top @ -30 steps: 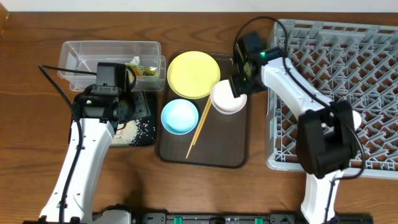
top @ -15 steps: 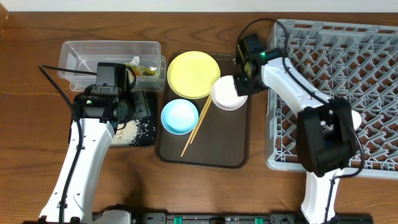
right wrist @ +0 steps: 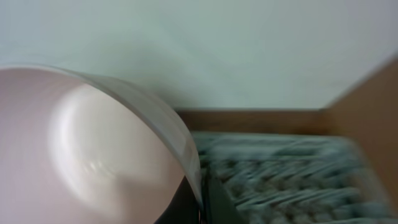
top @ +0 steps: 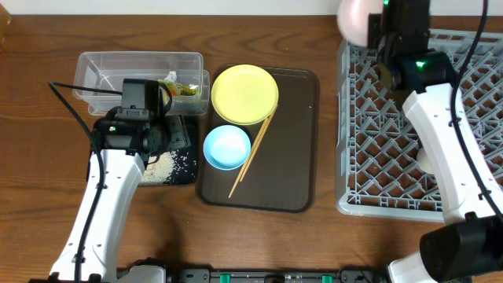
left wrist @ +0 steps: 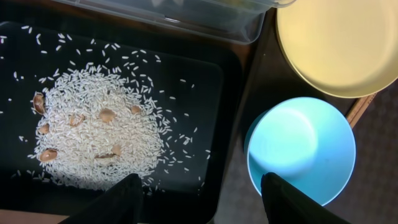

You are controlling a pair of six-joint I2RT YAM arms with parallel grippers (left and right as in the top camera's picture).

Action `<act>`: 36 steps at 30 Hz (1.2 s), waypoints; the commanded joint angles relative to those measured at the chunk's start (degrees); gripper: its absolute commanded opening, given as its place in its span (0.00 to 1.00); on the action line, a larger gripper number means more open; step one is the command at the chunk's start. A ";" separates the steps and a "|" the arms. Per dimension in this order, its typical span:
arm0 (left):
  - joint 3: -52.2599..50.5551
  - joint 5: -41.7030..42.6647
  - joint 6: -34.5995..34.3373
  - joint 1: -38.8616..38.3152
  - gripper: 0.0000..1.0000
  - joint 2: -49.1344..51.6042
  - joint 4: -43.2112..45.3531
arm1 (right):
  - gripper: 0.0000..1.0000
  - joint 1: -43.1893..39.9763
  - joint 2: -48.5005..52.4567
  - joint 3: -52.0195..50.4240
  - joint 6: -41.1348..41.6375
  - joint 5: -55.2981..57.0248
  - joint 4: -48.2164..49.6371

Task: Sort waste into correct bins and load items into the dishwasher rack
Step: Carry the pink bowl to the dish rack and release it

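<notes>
My right gripper [top: 376, 35] is shut on the rim of the white bowl [top: 355, 19], which hangs tilted in the air over the far left corner of the grey dishwasher rack [top: 393, 126]. In the right wrist view the fingers [right wrist: 214, 202] pinch the bowl's [right wrist: 87, 149] edge, with the rack [right wrist: 280, 174] blurred behind. The yellow plate [top: 244, 94], the blue bowl [top: 227, 147] and the chopsticks [top: 251, 156] lie on the brown tray [top: 283, 181]. My left gripper [left wrist: 202, 199] is open over the black tray's [left wrist: 205, 93] right edge, beside the blue bowl [left wrist: 301, 149]. Rice [left wrist: 99, 134] lies heaped in that tray.
The clear container [top: 118, 67] stands at the back left with the yellow-green wrapper [top: 182, 86] at its right end. The black tray [top: 187, 169] lies in front of it, partly under the left arm. The yellow plate [left wrist: 336, 43] fills the left wrist view's upper right.
The right gripper has closed on the white bowl's rim, lifted it off the brown tray and carried it up and right to the rack's far corner. The chopsticks shifted slightly. The left arm is still.
</notes>
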 commanded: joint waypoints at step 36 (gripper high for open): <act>0.42 -0.68 0.76 0.13 0.64 -0.26 0.13 | 0.01 2.58 24.41 -0.26 0.94 21.73 1.09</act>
